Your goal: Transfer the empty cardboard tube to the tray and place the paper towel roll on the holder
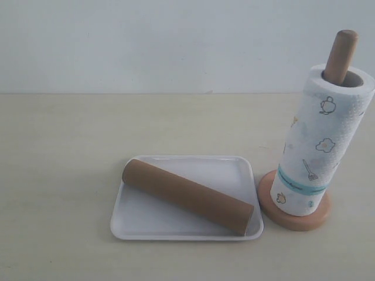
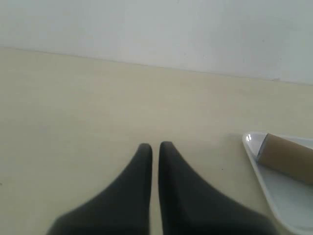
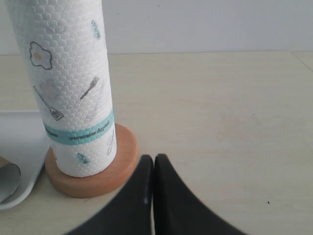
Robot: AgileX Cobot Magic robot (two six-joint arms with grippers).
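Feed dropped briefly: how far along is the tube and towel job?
Both steps look done. The cardboard tube lies diagonally in the tray, and the paper towel roll stands on the holder, dowel through its core. Nothing is in hand: left gripper and right gripper are shut and empty. Nothing looks left.

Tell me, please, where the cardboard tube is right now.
In the exterior view the tube lies diagonally in the white tray, just left of the holder that carries the roll.
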